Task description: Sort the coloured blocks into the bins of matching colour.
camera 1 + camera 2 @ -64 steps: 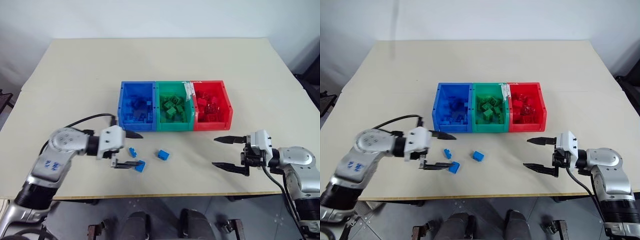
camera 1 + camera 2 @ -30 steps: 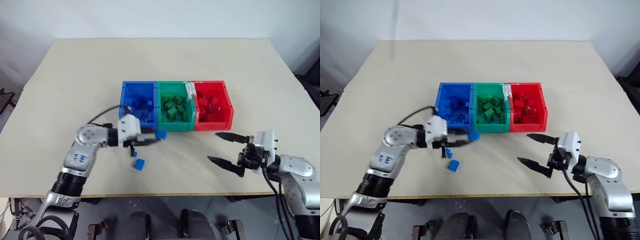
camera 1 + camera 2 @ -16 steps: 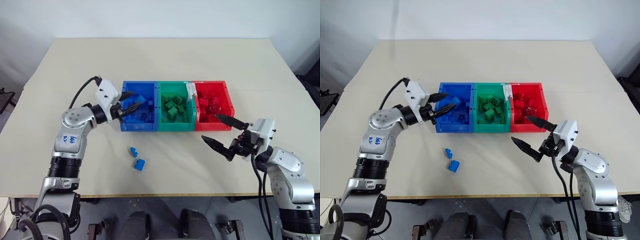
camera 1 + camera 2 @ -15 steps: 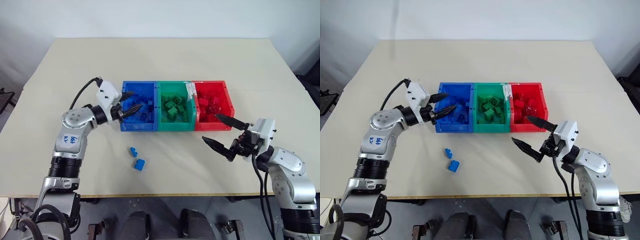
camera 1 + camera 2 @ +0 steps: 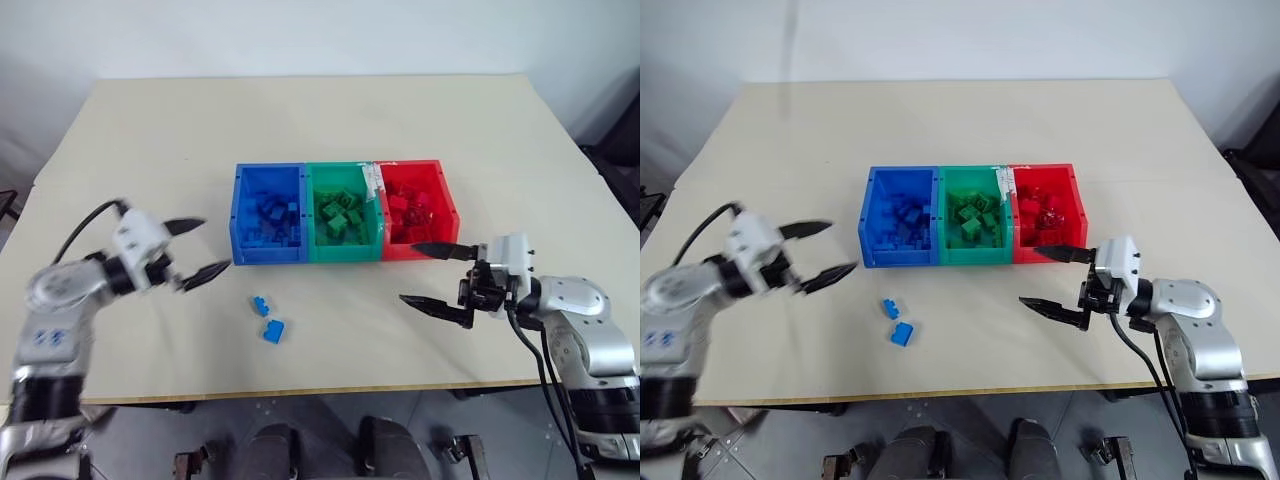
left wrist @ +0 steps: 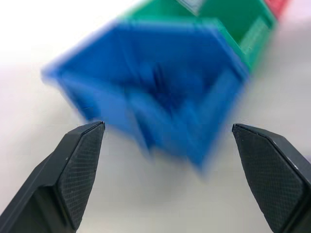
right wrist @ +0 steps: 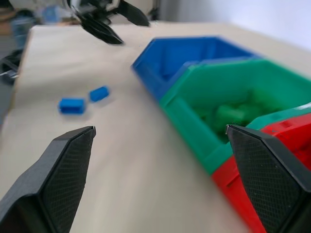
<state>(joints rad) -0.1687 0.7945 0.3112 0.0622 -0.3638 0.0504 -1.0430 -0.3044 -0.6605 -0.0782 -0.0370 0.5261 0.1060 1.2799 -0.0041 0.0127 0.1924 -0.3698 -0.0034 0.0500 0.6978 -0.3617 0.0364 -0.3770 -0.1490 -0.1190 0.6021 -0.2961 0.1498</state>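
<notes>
Nearly done with this one, I'd say. On the far left, the left gripper (image 5: 197, 248) hung wide open with nothing in it, a little off the blue bin's (image 5: 236, 222) outer wall. Two loose blue blocks (image 5: 268, 319) sat on the table (image 5: 150, 130) just in front of that bin, and those looked like all that was left. The blue, green (image 5: 344, 253) and red (image 5: 449, 205) bins each held matching bricks. The right gripper (image 5: 430, 273) was spread wide and empty too, just in front of the red bin.

Two blue blocks (image 7: 80, 100) on table (image 7: 121, 165), left of centre. Blue bin (image 7: 194, 53), green bin (image 7: 233, 92), red bin (image 7: 277, 145) run toward lower right. Left gripper (image 7: 109, 19) open, upper left.
</notes>
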